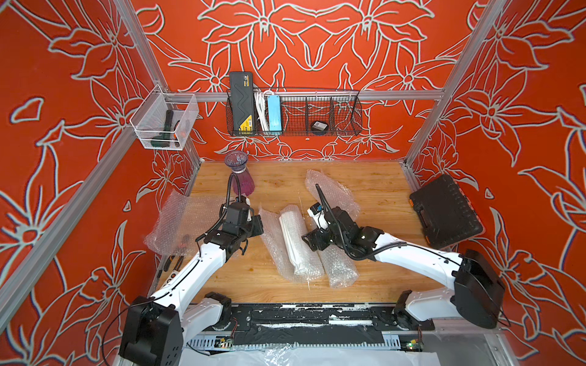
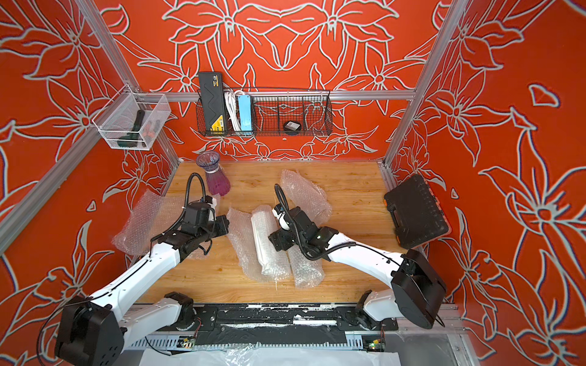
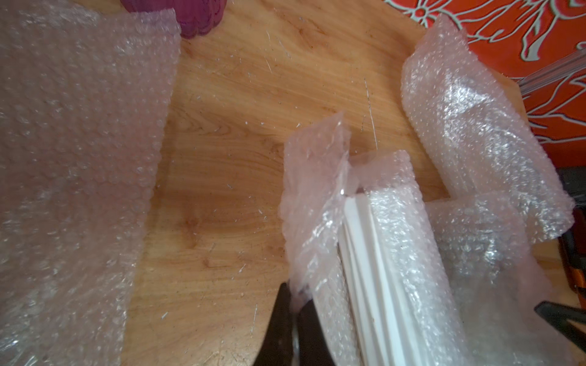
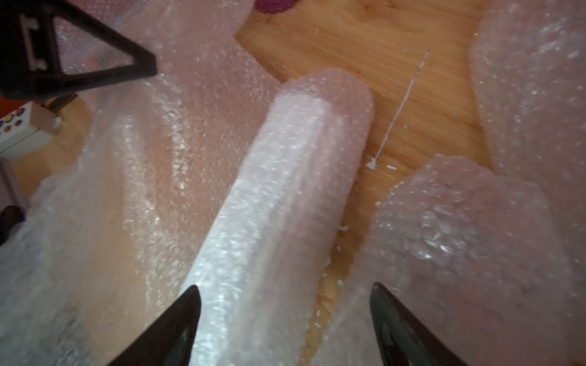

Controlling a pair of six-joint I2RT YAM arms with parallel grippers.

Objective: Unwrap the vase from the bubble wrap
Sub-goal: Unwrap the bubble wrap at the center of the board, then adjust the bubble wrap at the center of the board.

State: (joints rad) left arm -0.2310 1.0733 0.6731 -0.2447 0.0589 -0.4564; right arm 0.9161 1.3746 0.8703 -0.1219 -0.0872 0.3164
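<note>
A white ribbed vase (image 1: 293,240) lies mid-table, partly rolled in bubble wrap (image 1: 272,244). In the left wrist view its bare white ribs (image 3: 364,253) show between the folds. My left gripper (image 3: 296,294) is shut, pinching a loose edge of that bubble wrap (image 3: 314,206) on the vase's left side; in a top view it sits at the wrap's left edge (image 1: 259,224). My right gripper (image 4: 285,286) is open, its fingers straddling the wrapped vase (image 4: 285,190) without touching it. In a top view it hangs at the vase's right side (image 1: 309,240).
A purple glass vase (image 1: 241,180) stands at the back left. Loose bubble wrap sheets lie at the left (image 1: 180,221), at the back (image 1: 333,190) and right of the white vase (image 1: 339,266). A black tool case (image 1: 445,212) leans at the right wall.
</note>
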